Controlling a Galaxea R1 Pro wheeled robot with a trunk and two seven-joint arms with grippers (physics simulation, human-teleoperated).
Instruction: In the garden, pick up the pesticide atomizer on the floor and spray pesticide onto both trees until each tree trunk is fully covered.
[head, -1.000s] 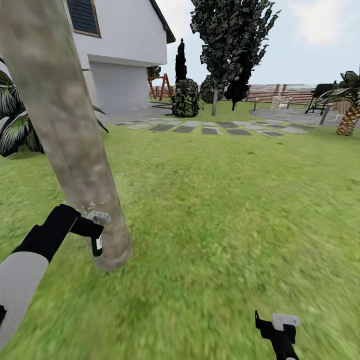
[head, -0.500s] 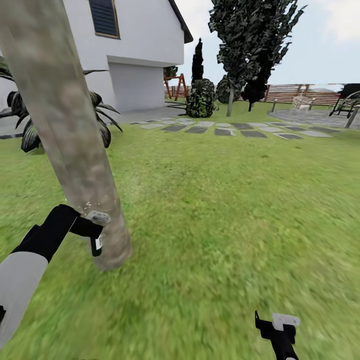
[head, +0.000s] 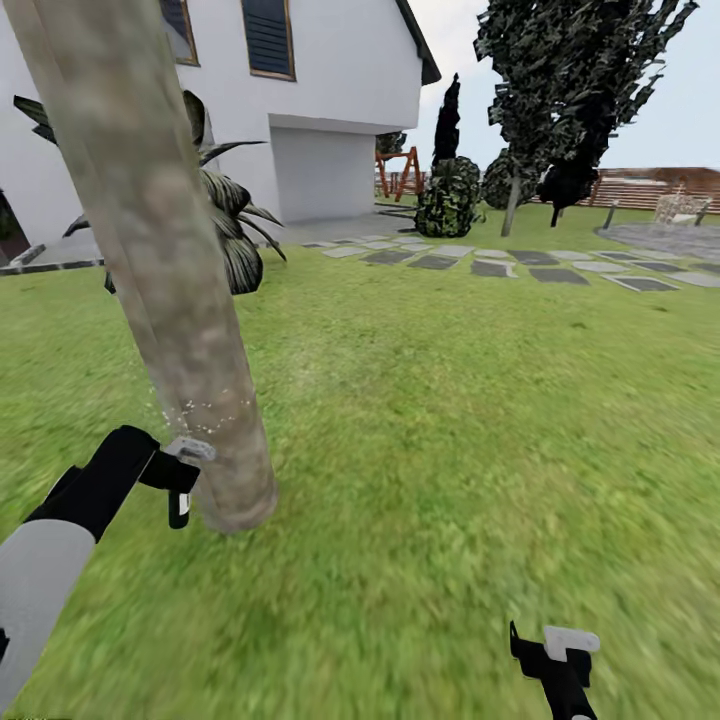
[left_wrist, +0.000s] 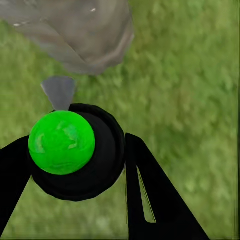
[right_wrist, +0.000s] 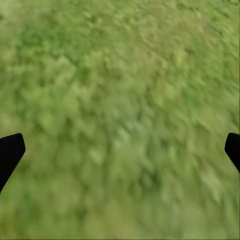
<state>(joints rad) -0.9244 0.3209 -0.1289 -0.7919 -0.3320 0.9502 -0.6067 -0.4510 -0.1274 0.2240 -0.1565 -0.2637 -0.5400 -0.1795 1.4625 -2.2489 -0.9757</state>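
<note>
While the left gripper (head: 178, 478) is clamped on the pesticide atomizer (left_wrist: 75, 150), its black fingers (left_wrist: 150, 195) pressing the round dark body from both sides, the step in hand is judged to be the spraying of the first tree trunk (head: 160, 270). In the left wrist view the atomizer carries a bright green cap, and its grey nozzle (left_wrist: 58, 91) points at the foot of the trunk, which stands just beyond it. In the head view the atomizer hangs beside the trunk's base, and a scatter of pale droplets (head: 200, 408) shows on the bark just above it. How much liquid the bottle holds cannot be told, since its body is opaque. The bark higher up looks bare of droplets, so the next move probably calls for sweeping the nozzle up and around the trunk, then driving over the grass (head: 450, 420) to the second tree (head: 570, 80), which stands well apart near the stepping stones (head: 500, 262) and the white house (head: 330, 90). The right gripper (head: 556, 655) hangs low over the lawn with its fingers spread wide and nothing between them.
</note>
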